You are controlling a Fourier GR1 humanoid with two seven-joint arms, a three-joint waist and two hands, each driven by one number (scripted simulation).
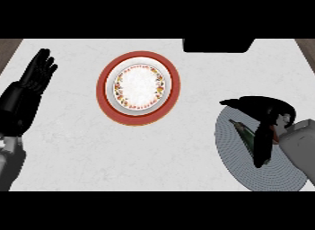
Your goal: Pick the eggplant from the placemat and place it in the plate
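The eggplant (243,131) lies on the placemat (234,152) under the curled right hand (269,123); the left hand (27,90) is held open.

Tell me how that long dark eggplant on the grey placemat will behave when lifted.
The long dark eggplant probably stays stiff. Its elongated, rounded shape suggests it may roll on the grey woven placemat. The right hand covers much of it, so slipperiness is unclear.
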